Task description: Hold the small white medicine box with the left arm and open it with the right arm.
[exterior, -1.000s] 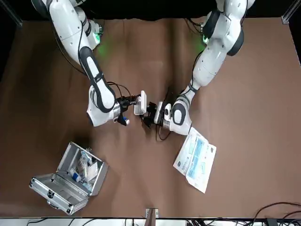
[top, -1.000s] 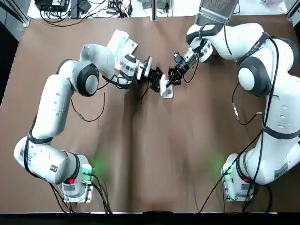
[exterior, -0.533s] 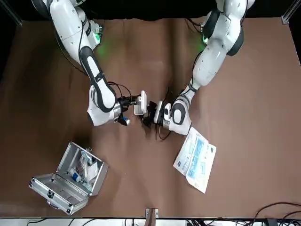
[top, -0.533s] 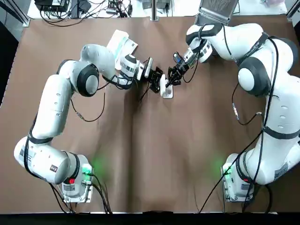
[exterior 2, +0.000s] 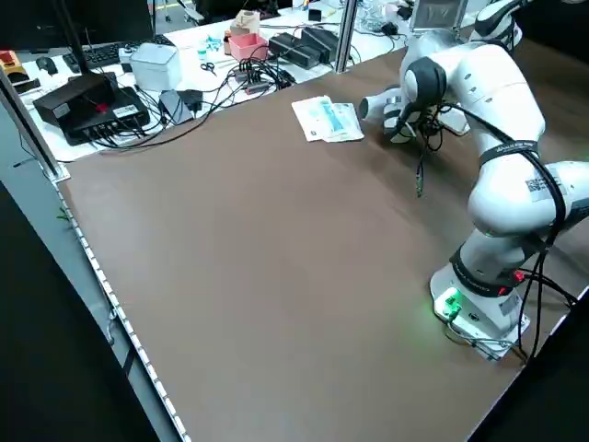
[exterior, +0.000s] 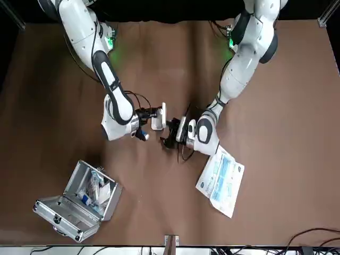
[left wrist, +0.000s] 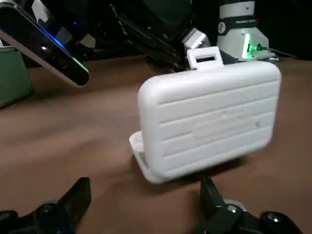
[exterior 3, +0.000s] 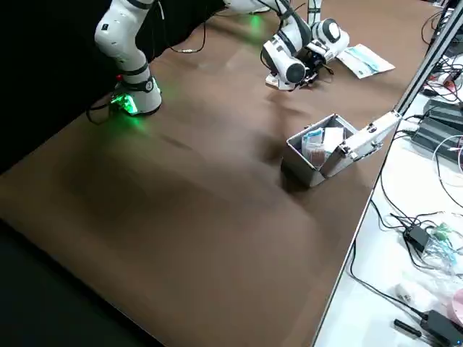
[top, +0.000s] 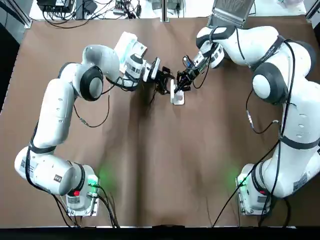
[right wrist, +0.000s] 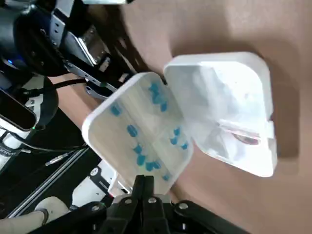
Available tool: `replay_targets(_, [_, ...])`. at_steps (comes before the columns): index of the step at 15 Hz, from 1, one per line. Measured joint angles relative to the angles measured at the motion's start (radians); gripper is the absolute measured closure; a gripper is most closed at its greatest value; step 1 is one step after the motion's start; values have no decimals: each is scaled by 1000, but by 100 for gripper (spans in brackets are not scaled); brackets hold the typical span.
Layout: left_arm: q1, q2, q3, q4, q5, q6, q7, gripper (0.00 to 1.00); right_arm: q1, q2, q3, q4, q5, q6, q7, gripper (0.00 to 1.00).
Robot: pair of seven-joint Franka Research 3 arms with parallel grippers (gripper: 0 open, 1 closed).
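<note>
Top: small white plastic medicine box on tabletop twd far edge; left hand & right hand crowd it, grips hidden.
Front: blue-white flat packet, open metal case nr bottom edge.
L wrist: left hand spread, off box.
R wrist: right hand pinches open box's rim; blue pieces inside.

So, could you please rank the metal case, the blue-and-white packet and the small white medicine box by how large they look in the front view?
1. metal case, lying open: largest
2. blue-and-white packet: somewhat smaller
3. small white medicine box: clearly smallest
</note>
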Motion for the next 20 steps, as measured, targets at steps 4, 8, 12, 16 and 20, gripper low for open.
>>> replay_targets(4, [75,-16,3,1,91,-45,-4,0,23,0,0,9,23,39,0,99])
replay_targets(8, [143,-57,5,0,146,-110,-103,0,53,0,0,13,36,93,1,99])
replay_targets(12, [218,-121,11,-6,192,-187,-232,0,87,12,0,13,40,167,3,99])
replay_targets(16, [349,-229,13,-11,281,-327,-409,0,112,36,1,14,52,221,3,99])
replay_targets(20, [424,-326,13,-13,367,-372,-459,0,135,54,1,18,53,260,2,99])
